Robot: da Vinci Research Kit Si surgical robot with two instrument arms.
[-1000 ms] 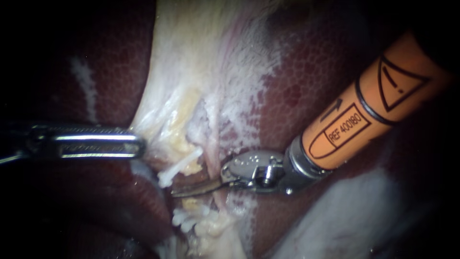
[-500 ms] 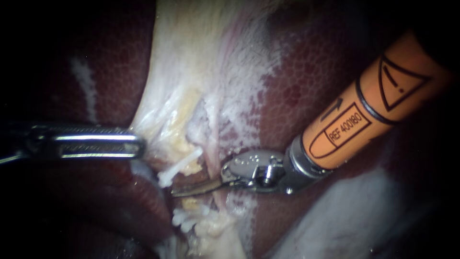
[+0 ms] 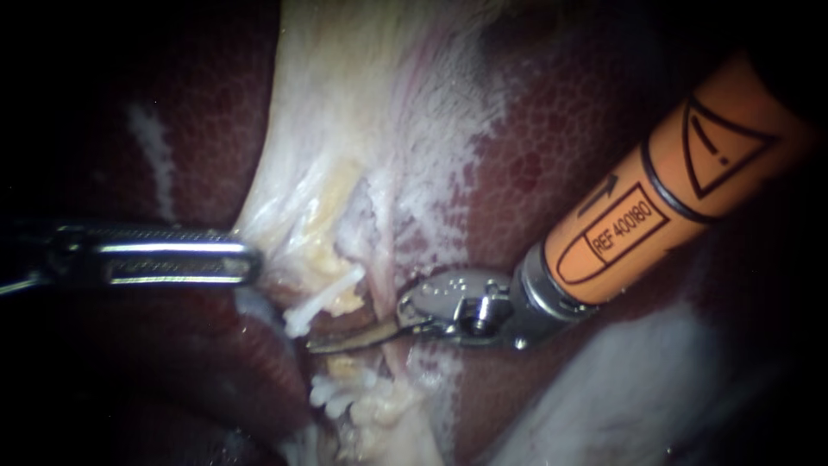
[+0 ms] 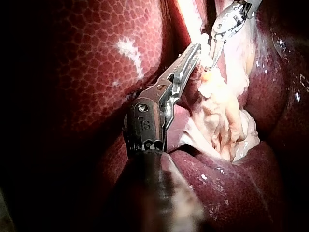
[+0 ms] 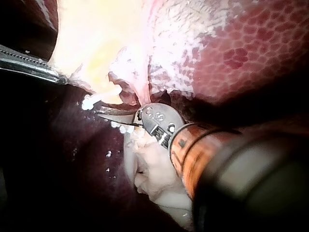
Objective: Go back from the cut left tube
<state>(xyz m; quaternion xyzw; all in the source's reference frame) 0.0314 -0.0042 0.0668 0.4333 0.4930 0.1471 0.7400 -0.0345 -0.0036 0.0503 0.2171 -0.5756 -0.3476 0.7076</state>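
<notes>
Endoscope view: clipped tube stump (image 3: 332, 292) points down-left; right tool (image 3: 323, 346), blades together, lies just beneath it.

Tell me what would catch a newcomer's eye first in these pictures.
The orange-sleeved right instrument, entering from the upper right, stands out most; its thin tool lies between white clips on the pale tissue mid-view. The shiny left instrument reaches that tissue's edge from the left, with dark red liver all around.
</notes>
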